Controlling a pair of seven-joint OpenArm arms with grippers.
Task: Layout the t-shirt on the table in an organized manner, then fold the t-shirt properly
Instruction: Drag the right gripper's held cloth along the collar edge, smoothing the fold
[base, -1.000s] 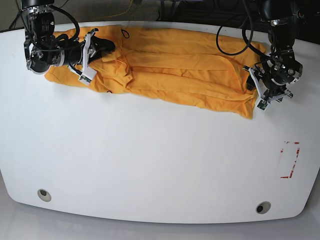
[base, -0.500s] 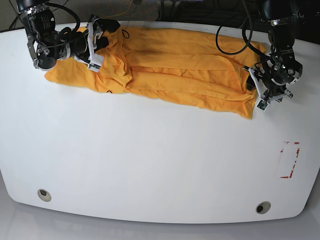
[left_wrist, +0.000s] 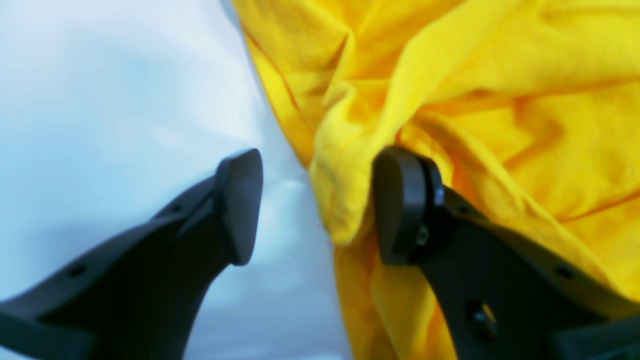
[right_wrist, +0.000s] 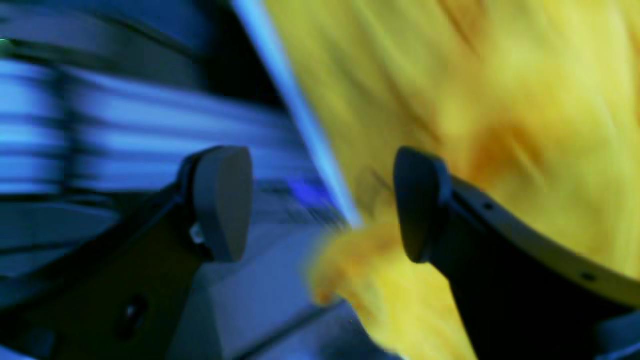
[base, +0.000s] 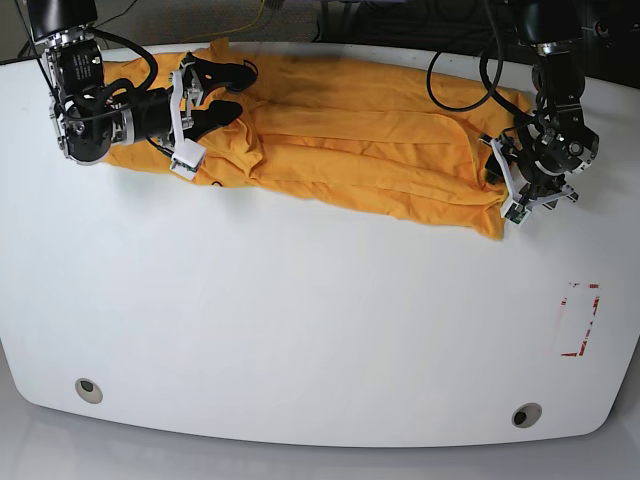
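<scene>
The orange-yellow t-shirt (base: 370, 140) lies in a long wrinkled band along the far side of the white table (base: 300, 320). My right gripper (base: 242, 88) is over the shirt's left end, fingers spread and open. The blurred right wrist view shows the right gripper (right_wrist: 320, 205) with a loose lump of the t-shirt (right_wrist: 500, 100) by one finger. My left gripper (base: 503, 185) is at the shirt's right end. In the left wrist view the left gripper (left_wrist: 320, 205) stands open, and a fold of the t-shirt (left_wrist: 345, 200) rests against one fingertip (left_wrist: 400, 205), not pinched.
A red tape rectangle (base: 580, 320) marks the table near its right edge. Two round grey grommets (base: 88, 390) (base: 526, 415) sit near the front edge. Dark cables hang behind the far table edge, above both arms.
My right gripper has opened and let go of the shirt's left end, swinging back over it. The cloth there now reaches closer to the far edge. The left gripper shifted slightly toward the shirt's middle.
</scene>
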